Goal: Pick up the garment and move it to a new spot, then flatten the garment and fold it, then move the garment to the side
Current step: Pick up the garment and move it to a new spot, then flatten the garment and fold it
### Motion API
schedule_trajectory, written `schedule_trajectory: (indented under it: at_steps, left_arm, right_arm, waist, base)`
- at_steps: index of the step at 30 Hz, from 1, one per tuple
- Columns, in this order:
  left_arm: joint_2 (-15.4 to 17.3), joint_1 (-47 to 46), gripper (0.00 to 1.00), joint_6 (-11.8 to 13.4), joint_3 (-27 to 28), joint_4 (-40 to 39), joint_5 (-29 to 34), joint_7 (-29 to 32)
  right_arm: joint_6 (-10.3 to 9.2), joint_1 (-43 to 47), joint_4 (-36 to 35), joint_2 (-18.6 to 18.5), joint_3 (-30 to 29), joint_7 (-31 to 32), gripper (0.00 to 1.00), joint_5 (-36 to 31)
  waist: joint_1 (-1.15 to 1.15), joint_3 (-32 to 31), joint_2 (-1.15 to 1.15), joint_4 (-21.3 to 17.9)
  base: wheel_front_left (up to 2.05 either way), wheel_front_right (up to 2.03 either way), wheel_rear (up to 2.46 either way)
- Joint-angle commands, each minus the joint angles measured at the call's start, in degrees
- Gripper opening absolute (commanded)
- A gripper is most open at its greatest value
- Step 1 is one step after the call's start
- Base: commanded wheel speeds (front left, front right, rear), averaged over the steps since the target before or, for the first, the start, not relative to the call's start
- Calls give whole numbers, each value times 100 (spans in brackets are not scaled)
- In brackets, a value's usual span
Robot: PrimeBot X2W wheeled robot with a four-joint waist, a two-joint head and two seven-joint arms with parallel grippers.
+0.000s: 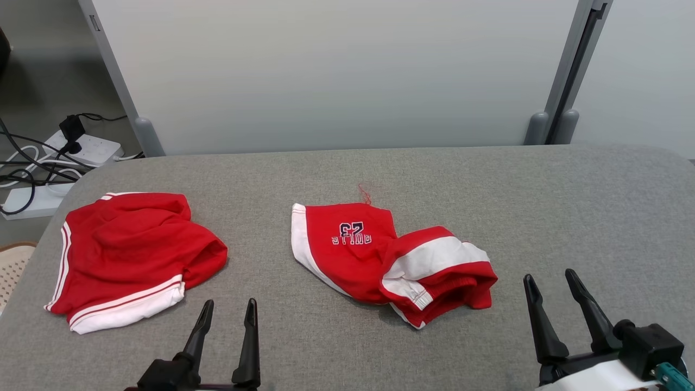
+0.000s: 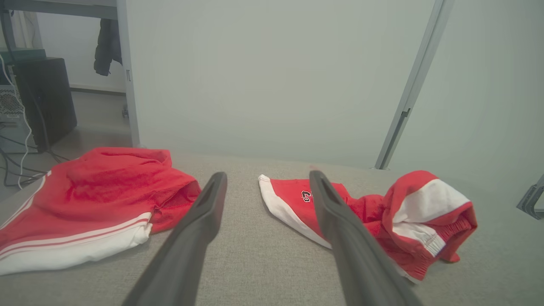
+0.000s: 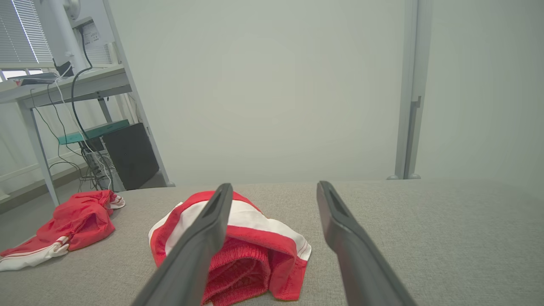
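Nearest you, left tool (image 1: 229,302) at 7 o'clock and right tool (image 1: 549,275) at 5 o'clock hover, fingers spread, holding nothing. Beyond them the crumpled red garment (image 1: 380,255) lies mid-tabletop (image 1: 488,184); a second red garment (image 1: 130,250) rests apart at 9 o'clock.

I see the grey fabric table (image 1: 488,179) running under the left claw (image 1: 229,302). White partition panel (image 1: 336,70) stands well ahead of it, at the table's far edge. Striped red shorts (image 1: 125,250) lie near, ahead-left of it. Far left, off the table: white power strips (image 1: 89,147), black cables (image 1: 27,168), cream perforated basket (image 1: 12,266). Black PC tower (image 3: 129,155) sits far left of the right claw (image 1: 549,275).
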Motion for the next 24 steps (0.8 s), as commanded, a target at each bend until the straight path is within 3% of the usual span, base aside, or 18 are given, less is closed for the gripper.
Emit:
schedule_trajectory:
  at_steps: [1, 14, 24]
  left_arm:
    - [15, -113, 100, -52, 220, -178, 83, -59]
    - [-13, -84, 100, -192, 183, -91, 279, -59]
    - [-18, -327, 100, -305, -421, 240, -91, -59]
  right_arm:
    - [41, -63, -190, -24, 69, -77, 100, -77]
    - [41, -21, -221, 29, -57, -77, 100, -110]
    - [41, -53, -257, 13, -117, -77, 100, -85]
  waist:
    - [0, -3, 0, -10]
    - [0, -31, 0, -22]
    - [0, 45, 0, -108]
  base:
    - [0, 0, 0]
    - [0, 0, 0]
    - [0, 0, 0]
